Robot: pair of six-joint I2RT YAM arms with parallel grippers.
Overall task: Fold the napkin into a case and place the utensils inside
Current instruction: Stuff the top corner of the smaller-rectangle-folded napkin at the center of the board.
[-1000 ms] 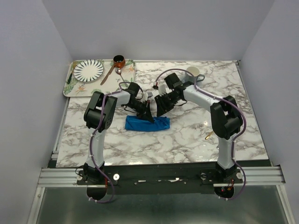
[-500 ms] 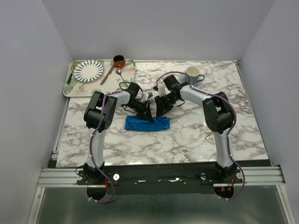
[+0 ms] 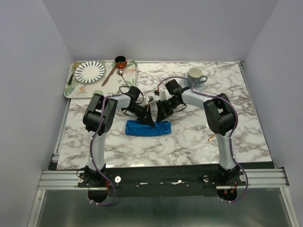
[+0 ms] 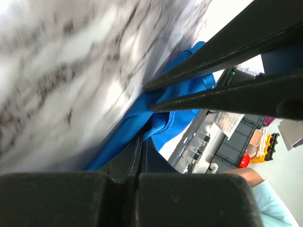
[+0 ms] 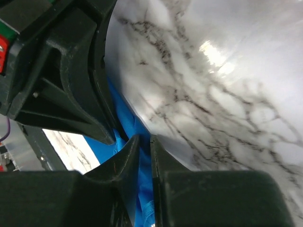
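We see the left gripper (image 3: pixel 150 121) and right gripper (image 3: pixel 160 117) meeting at the far edge of the folded blue napkin (image 3: pixel 140 129).

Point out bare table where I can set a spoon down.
Bare marble: the near strip between napkin and table edge; left, below the tray; far right, past the mug. Crowded: the centre, where left fingers and right fingers pinch the napkin.

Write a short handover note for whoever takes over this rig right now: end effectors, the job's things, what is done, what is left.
The left end effector is shut on the far edge of the napkin.
The right end effector is shut on that edge too, close beside it.
The napkin lies folded into a narrow strip.
The gold spoon lies apart, well to the right. I cannot make out the silver one.
Done: most of the folding.
Left: finish the case and slide both utensils in.
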